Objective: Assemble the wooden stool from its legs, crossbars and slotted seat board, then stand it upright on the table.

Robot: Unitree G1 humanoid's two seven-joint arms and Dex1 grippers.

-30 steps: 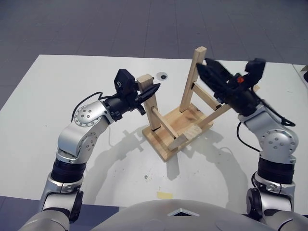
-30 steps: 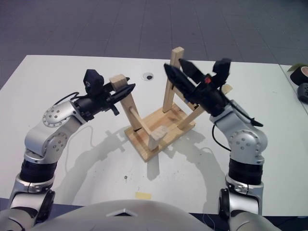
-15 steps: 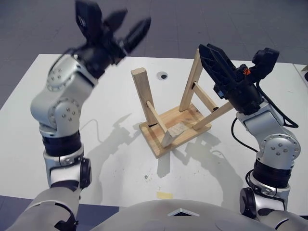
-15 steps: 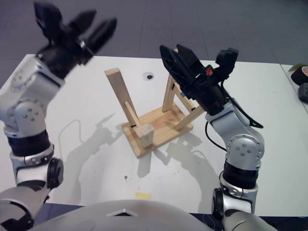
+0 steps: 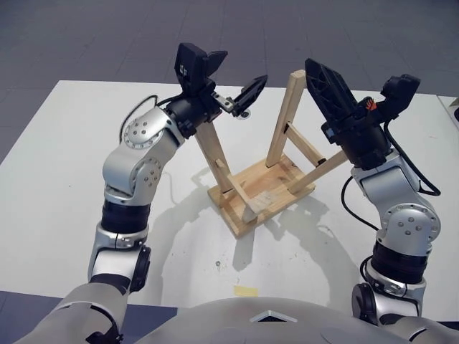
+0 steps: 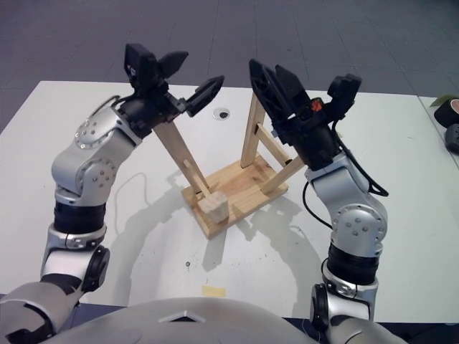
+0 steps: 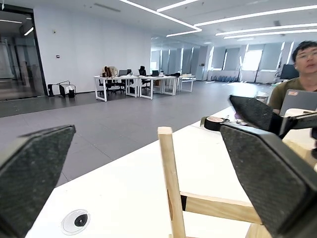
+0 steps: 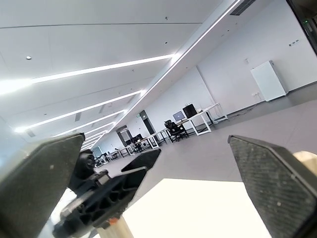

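Table point(image 5: 72, 143): white, carries the whole work.

Wooden stool point(image 5: 259, 188): lies inverted near the table's middle, legs pointing up, not stood upright.
- Slotted seat board point(image 5: 269, 192): flat on the table, forming the base.
- Left leg point(image 5: 214, 152): rises from the board's left side, tilted with its top leaning left.
- Far leg point(image 5: 287, 118): rises from the board's back edge, close to vertical.
- Right leg point(image 5: 328, 166): leans out to the right, its upper part hidden behind the right arm.
- Front leg point(image 6: 214, 208): seen nearly end-on at the board's near corner.
- Crossbars: one point(image 5: 305, 147) joins the far leg to the right leg. Another point(image 5: 242, 192) runs from the left leg towards the front leg.

Left gripper point(image 5: 242, 68): held above and just behind the top of the left leg. Jaws are spread wide, holding nothing. In the left wrist view the far leg stands in the gap between its fingers point(image 7: 29, 173).

Right gripper point(image 6: 264, 66): just to the right of the far leg's top. Jaws are spread wide with nothing between them, and its fingers point(image 8: 272, 183) sit well apart in the right wrist view. Contact with the leg cannot be determined.

Cable grommet point(image 6: 222, 112): set in the tabletop behind the stool.

Yellow tape strip point(image 5: 246, 291): on the table's near edge.
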